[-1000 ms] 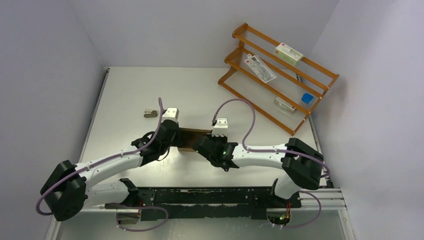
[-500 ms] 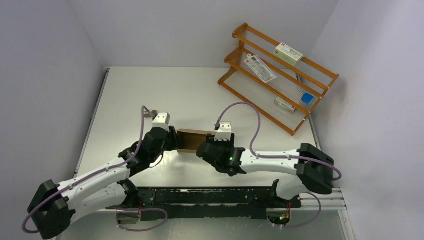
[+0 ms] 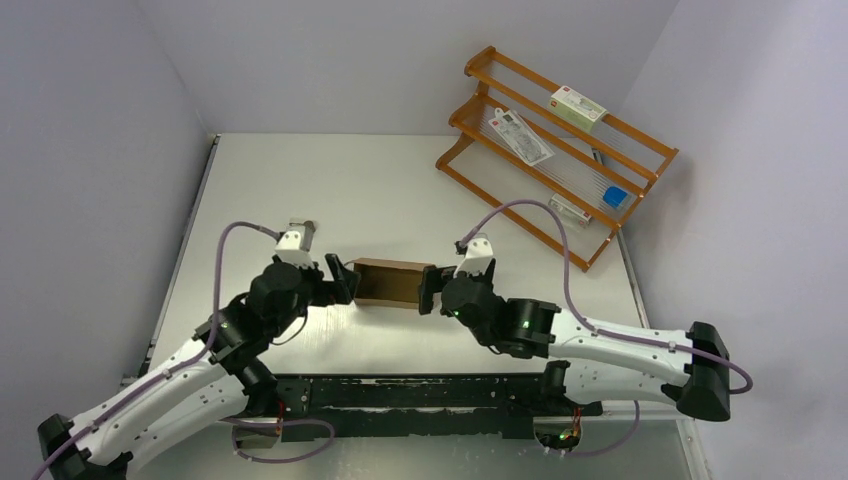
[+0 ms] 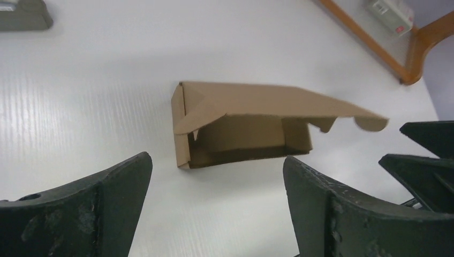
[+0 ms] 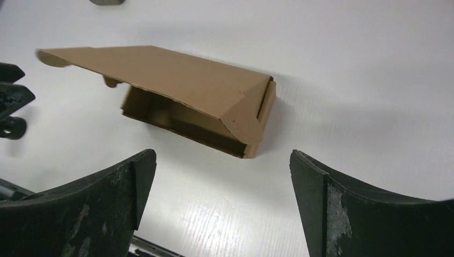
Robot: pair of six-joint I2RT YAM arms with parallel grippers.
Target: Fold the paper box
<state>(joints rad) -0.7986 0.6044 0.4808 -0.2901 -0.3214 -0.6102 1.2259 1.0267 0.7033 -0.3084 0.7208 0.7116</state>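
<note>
The box (image 3: 388, 284) is found near the middle of the table (image 3: 330, 180), lying lengthwise between the two grippers. It is seen as a shallow brown cardboard tray. Its lid (image 4: 257, 101) is hinged along the far side and stands half raised, so the near side gapes and the inside is shown in both wrist views. Rounded tabs (image 4: 372, 124) are seen at the lid's free corners.

The left gripper (image 3: 343, 279) is set just beside the left end of the box. Its fingers (image 4: 120, 187) are spread wide apart and nothing is gripped. The right gripper (image 3: 428, 290) is placed likewise at the right end, jaws wide apart and nothing held. Whether either set of fingertips grazes the cardboard cannot be told from above, though a gap appears to be shown in the wrist views.

An orange rack (image 3: 560, 150) is stood at the far right corner, with small white packages (image 3: 578, 104) laid on its shelves. A small grey item (image 4: 24, 13) is caught at the edge of the left wrist view, well apart from the box and too cropped to be identified.
</note>
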